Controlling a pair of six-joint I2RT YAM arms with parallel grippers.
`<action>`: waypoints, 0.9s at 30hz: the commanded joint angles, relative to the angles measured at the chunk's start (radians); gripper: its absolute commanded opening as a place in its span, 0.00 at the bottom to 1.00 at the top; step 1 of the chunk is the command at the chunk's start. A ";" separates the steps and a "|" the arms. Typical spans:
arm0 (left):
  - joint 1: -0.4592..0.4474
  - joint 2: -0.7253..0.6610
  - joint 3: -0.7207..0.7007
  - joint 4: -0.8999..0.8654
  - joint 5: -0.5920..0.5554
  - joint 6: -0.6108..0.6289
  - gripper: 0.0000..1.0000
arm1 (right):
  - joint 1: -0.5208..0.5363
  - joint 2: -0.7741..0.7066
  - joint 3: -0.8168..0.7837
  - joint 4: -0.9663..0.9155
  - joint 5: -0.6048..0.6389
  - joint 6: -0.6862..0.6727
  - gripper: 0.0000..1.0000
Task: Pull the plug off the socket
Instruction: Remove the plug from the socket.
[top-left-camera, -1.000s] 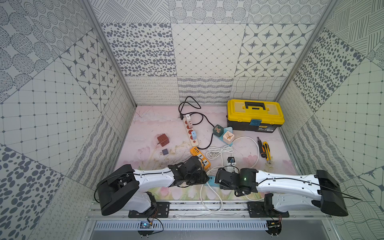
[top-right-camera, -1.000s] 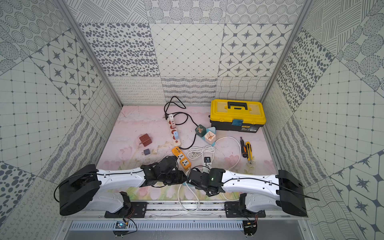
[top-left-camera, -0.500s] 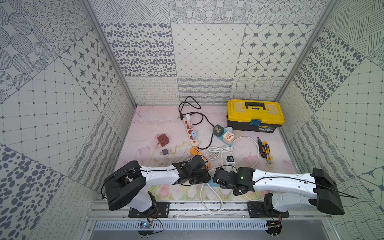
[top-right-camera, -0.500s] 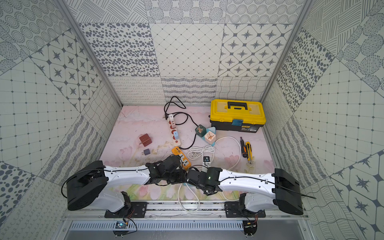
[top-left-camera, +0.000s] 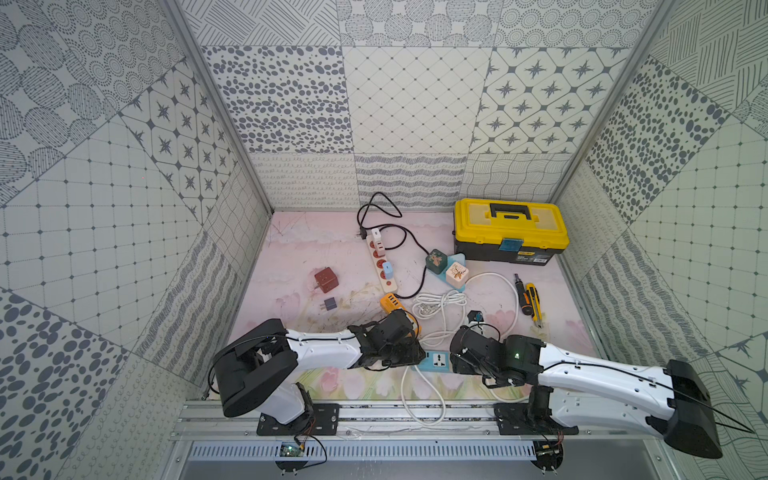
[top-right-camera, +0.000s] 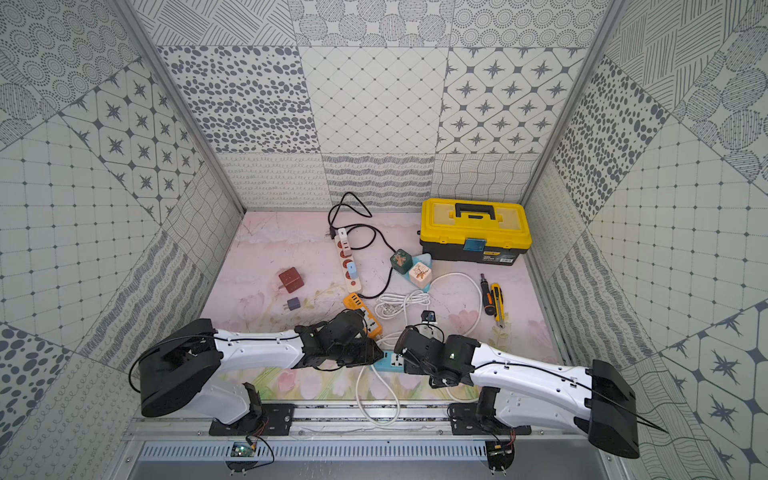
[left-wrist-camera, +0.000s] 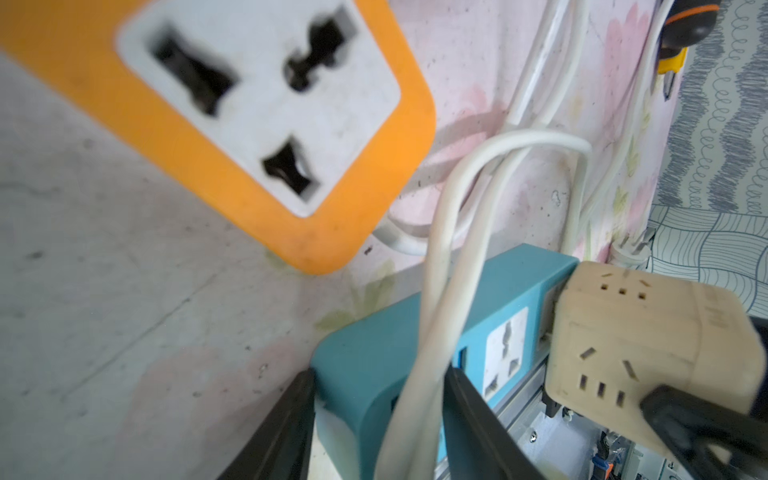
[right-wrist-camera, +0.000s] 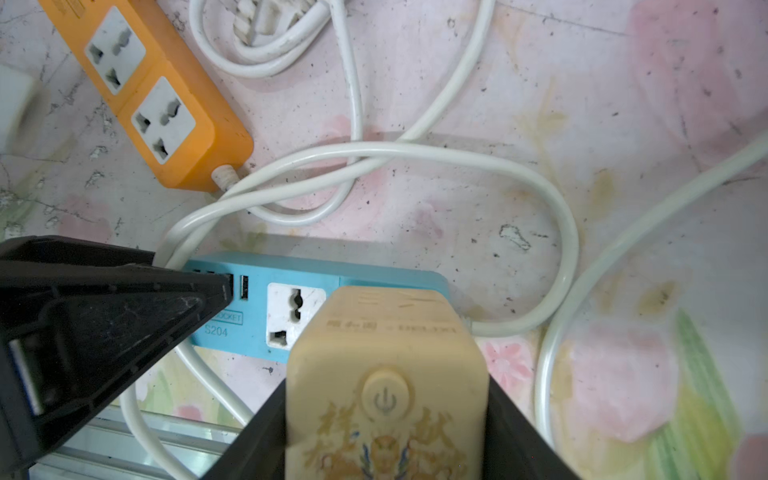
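1. Now, against one second ago: the right gripper (top-left-camera: 455, 358) has shifted toward 3 o'clock. More of the blue power strip (top-left-camera: 434, 360) shows between the grippers, with one outlet uncovered in both top views. The left gripper (top-left-camera: 417, 356) keeps about the same spot. Loose items farther back are unmoved.
2. Containers: a yellow toolbox (top-left-camera: 510, 226) at 1 o'clock on the table, lid shut, contents hidden.
3. The blue strip lies at 6 o'clock on the table. The left gripper clamps its 9 o'clock end, one finger on each long side. Two runs of white cable (left-wrist-camera: 446, 266) pass between the fingers, over the strip.
4. The right gripper holds the beige cube adapter (right-wrist-camera: 386, 332), fingers flush on two opposite sides and the power-button face toward the wrist camera.
5. The adapter sits at the strip's 3 o'clock end, touching the outlet face. One free outlet lies between it and the left fingers. Pins seated or out: cannot tell.
6. An orange power strip (top-left-camera: 397, 309) lies at 11 o'clock from the blue strip, apart from it.
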 joint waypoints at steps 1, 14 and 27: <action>0.000 0.036 -0.006 -0.244 -0.120 0.036 0.52 | 0.069 0.098 0.052 0.013 -0.016 0.029 0.41; 0.001 0.033 0.015 -0.270 -0.134 0.068 0.52 | 0.009 0.176 0.118 -0.068 -0.014 -0.025 0.42; 0.004 0.062 0.053 -0.268 -0.117 0.089 0.52 | 0.113 0.346 0.236 -0.077 0.007 -0.028 0.43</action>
